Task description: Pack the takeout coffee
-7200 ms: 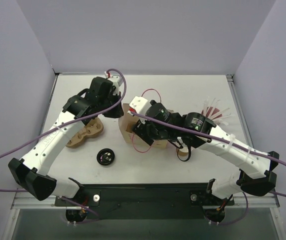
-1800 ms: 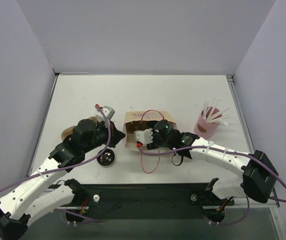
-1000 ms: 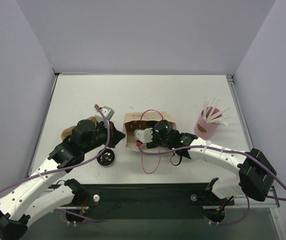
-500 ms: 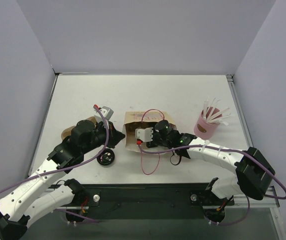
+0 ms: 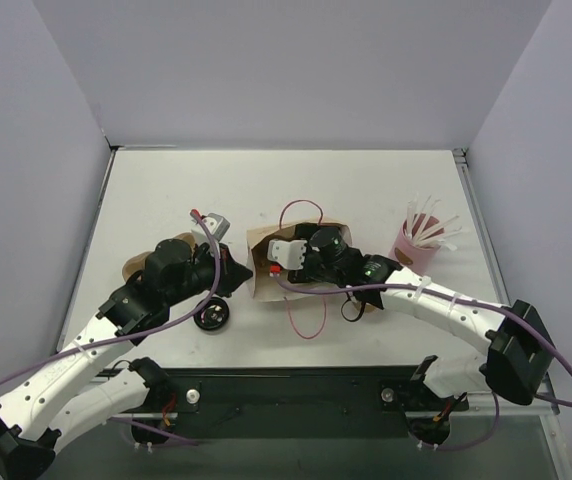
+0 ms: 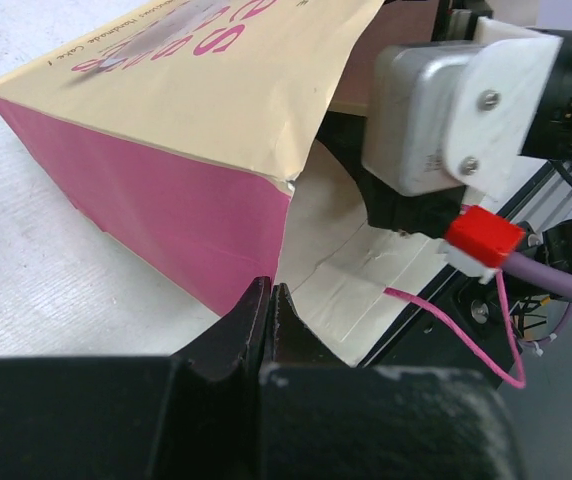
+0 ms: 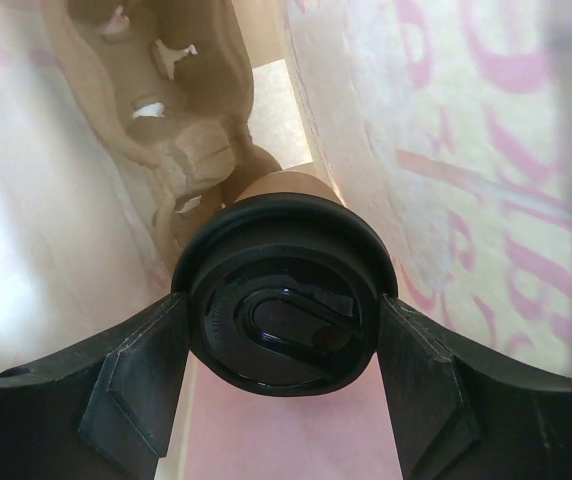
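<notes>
The right arm reaches in well above the tabletop (image 5: pixel 316 190), its wrist inside a tilted, open paper bag (image 5: pixel 262 244). There the right gripper (image 7: pixel 284 322) clamps its fingers (image 7: pixel 131 375) on both sides of the takeout coffee (image 7: pixel 286 186), whose black lid (image 7: pixel 282 300) faces the camera. The left arm bends in from the left, and the left gripper (image 6: pixel 267 300) has its fingers pinched together on the bag's edge.

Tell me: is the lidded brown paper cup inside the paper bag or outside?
Inside: walls of the pink-printed paper bag surround the black-lidded brown paper cup.
</notes>
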`<state>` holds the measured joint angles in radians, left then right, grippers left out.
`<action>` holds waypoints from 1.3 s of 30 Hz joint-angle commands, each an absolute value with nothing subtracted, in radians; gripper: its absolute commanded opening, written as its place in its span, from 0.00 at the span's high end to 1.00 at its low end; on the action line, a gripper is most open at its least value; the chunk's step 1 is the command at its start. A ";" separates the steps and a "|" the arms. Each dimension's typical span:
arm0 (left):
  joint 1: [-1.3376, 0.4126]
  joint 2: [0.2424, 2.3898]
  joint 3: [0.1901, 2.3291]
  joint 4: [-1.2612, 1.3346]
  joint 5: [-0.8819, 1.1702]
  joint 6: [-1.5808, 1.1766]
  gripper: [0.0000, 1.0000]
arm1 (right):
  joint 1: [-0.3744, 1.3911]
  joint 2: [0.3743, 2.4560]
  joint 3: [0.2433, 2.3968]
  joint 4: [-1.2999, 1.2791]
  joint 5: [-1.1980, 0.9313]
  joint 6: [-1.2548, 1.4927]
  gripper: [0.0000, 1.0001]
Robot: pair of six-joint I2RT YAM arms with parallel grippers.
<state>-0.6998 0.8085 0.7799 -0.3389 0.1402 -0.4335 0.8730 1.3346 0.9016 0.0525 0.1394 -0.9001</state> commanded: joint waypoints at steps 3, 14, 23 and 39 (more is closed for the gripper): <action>-0.704 0.804 0.775 -0.293 0.166 -0.420 1.00 | 0.919 1.253 0.902 0.006 0.068 -0.845 0.59; -0.704 0.790 0.772 -0.316 0.161 -0.419 1.00 | 0.951 1.321 0.839 0.100 0.046 -0.839 0.59; -0.704 0.793 0.784 -0.321 0.160 -0.426 1.00 | 0.960 1.371 0.798 0.205 0.158 -0.876 0.60; -0.704 0.804 0.776 -0.310 0.158 -0.433 1.00 | 0.966 1.353 0.741 0.339 0.210 -0.950 0.60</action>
<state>-0.6998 0.8062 0.7696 -0.3481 0.1421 -0.4335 0.9649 1.3937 0.7364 0.3412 0.1936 -0.9474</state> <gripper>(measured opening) 0.024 0.685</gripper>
